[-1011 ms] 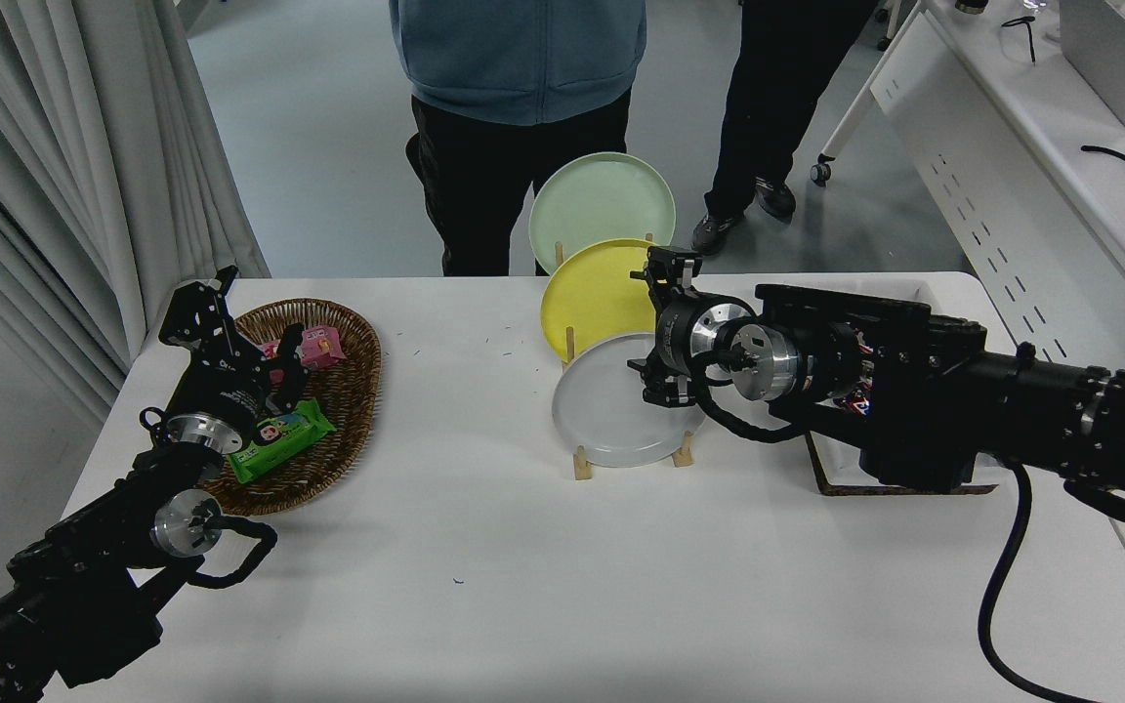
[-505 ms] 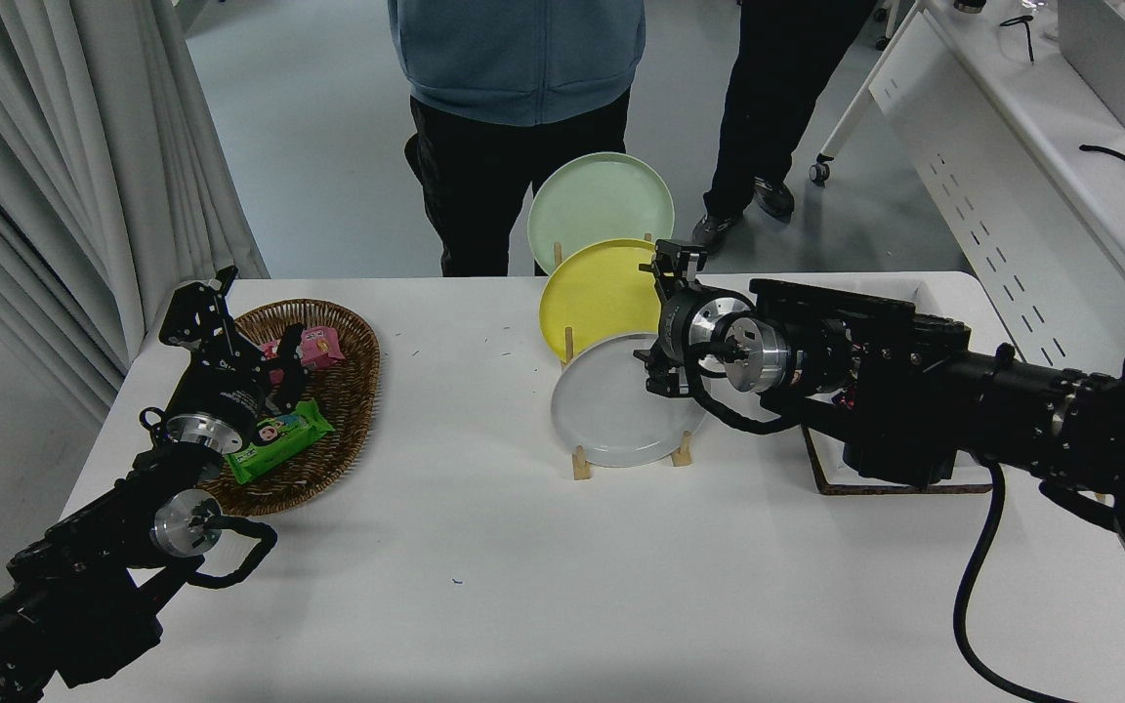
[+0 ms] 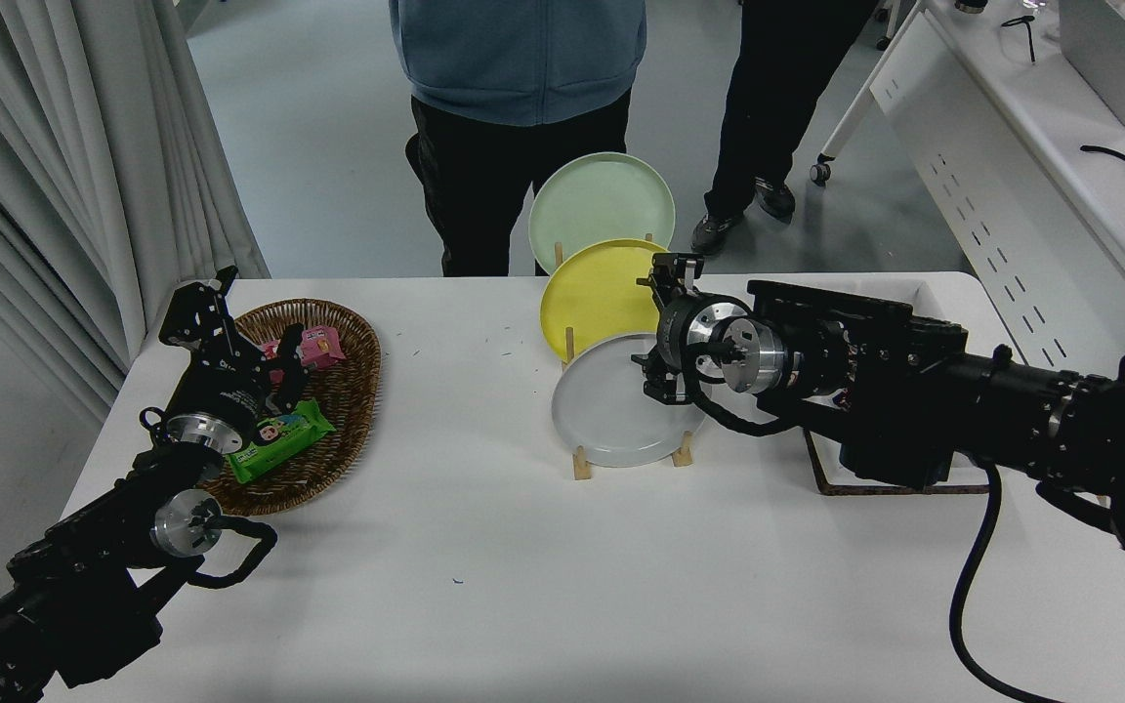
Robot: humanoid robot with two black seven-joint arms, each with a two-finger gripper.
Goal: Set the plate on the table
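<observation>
The light grey plate (image 3: pixel 606 405) stands tilted in the front slot of a wooden rack (image 3: pixel 580 465) on the white table (image 3: pixel 523 586). Behind it stand a yellow plate (image 3: pixel 594 293) and a pale green plate (image 3: pixel 602 200). My right gripper (image 3: pixel 662 330) reaches in from the right and is at the grey plate's upper right rim. Its jaws are spread apart, one above and one below the rim, and it looks open. My left gripper (image 3: pixel 235 327) is parked open over a wicker basket at the lower left.
The wicker basket (image 3: pixel 353 391) holds snack packs at the left. A brown-edged tray (image 3: pixel 821 480) lies under my right arm. Two people stand at the far side, behind the rack. A white desk with a laptop stands at the far right.
My right gripper has moved slightly to the right at the grey plate's right rim. The plate stays in the rack. The left arm has not moved.
</observation>
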